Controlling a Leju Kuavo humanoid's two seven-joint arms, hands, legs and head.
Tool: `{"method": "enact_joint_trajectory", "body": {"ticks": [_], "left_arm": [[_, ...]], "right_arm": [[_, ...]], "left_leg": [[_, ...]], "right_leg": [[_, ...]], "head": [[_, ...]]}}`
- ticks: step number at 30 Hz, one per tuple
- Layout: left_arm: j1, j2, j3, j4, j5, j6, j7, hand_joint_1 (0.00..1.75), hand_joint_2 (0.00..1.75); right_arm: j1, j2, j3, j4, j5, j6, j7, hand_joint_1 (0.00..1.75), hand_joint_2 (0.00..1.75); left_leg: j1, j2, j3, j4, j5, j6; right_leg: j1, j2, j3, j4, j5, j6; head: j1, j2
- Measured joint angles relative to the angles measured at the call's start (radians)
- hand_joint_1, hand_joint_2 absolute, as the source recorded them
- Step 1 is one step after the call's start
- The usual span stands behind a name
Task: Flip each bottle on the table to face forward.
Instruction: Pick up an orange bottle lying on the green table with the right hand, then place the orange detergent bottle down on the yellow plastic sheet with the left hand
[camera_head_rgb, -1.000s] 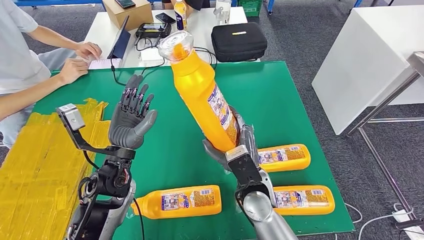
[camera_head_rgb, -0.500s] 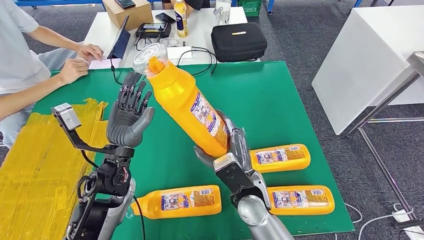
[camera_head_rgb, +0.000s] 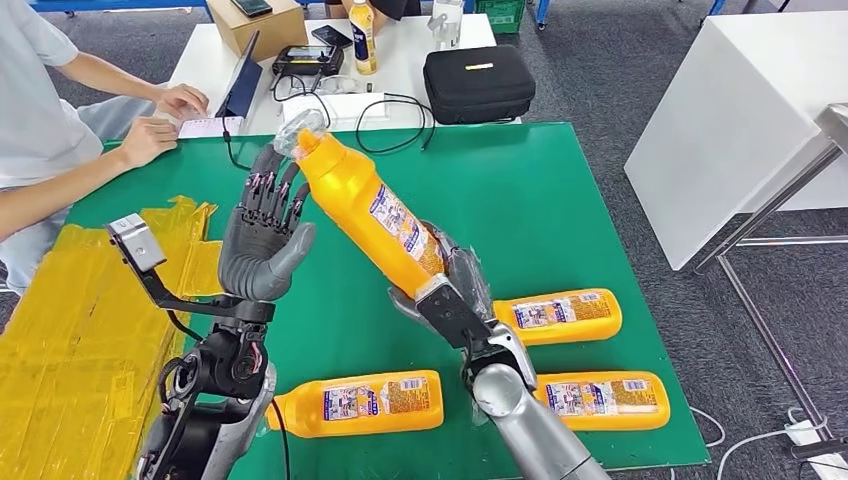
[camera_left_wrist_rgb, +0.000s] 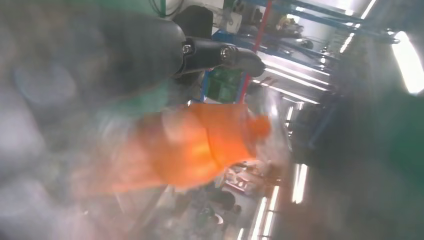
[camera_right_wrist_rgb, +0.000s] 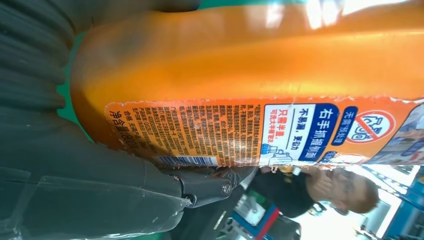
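right hand (camera_head_rgb: 452, 292) grips the base of an orange bottle (camera_head_rgb: 365, 210), tilted over the green mat (camera_head_rgb: 560, 200), clear cap beside the left hand (camera_head_rgb: 262, 235), whose fingers are spread, holding nothing.

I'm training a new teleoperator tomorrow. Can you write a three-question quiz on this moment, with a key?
1. True or false: the right robot hand holds the tilted orange plastic bottle by its base.
2. How many orange bottles lie flat on the green table mat?
3. The left robot hand is: A) gripping the bottle's cap, B) raised beside the bottle with fingers apart, C) resting on the mat.

Key: 1 true. 2 three: one near the left arm, two on the right. 3 B.
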Motion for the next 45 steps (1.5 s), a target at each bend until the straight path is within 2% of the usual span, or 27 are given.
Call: {"method": "enact_joint_trajectory", "body": {"ticks": [9, 24, 32, 36, 45], "left_arm": [[0.0, 0.0, -0.011, 0.0, 0.004, -0.002, 0.0, 0.0, 1.75], [0.003, 0.0, -0.011, 0.004, 0.011, -0.007, 0.002, 0.0, 1.75], [-0.001, 0.0, -0.01, 0.029, 0.014, -0.008, 0.004, 0.0, 1.75], [-0.002, 0.0, -0.008, 0.04, 0.017, -0.008, 0.005, 0.0, 1.75], [-0.001, 0.0, -0.007, 0.068, 0.023, -0.019, 0.002, 0.0, 1.75]], "right_arm": [[-0.037, 0.014, -0.027, 0.073, -0.016, -0.009, -0.004, 1.59, 1.75], [-0.044, 0.026, -0.023, 0.089, 0.031, -0.012, -0.014, 1.56, 1.75], [-0.037, 0.051, 0.084, 0.059, 0.189, -0.065, -0.028, 1.58, 1.75], [-0.029, 0.053, 0.133, 0.033, 0.211, -0.067, -0.028, 1.67, 1.75], [-0.03, 0.052, 0.189, 0.014, 0.229, -0.074, -0.003, 1.71, 1.75]], "left_leg": [[0.0, 0.0, 0.0, 0.0, 0.0, 0.0], [0.0, 0.0, 0.0, 0.0, 0.0, 0.0], [0.001, 0.001, 0.0, 0.0, 0.0, 0.0], [0.001, 0.001, 0.0, 0.0, 0.0, 0.0], [0.0, 0.001, 0.0, 0.0, 0.0, 0.0]], "right_leg": [[0.0, 0.0, 0.0, 0.0, 0.0, 0.0], [0.0, 0.0, 0.0, 0.0, 0.0, 0.0], [0.0, 0.0, -0.001, 0.0, 0.0, 0.0], [0.0, 0.0, -0.001, 0.0, 0.0, 0.0], [0.0, 0.0, -0.001, 0.0, 0.0, 0.0]], "head": [[0.0, 0.0], [0.0, 0.0], [0.0, 0.0], [0.0, 0.0], [0.0, 0.0]]}}
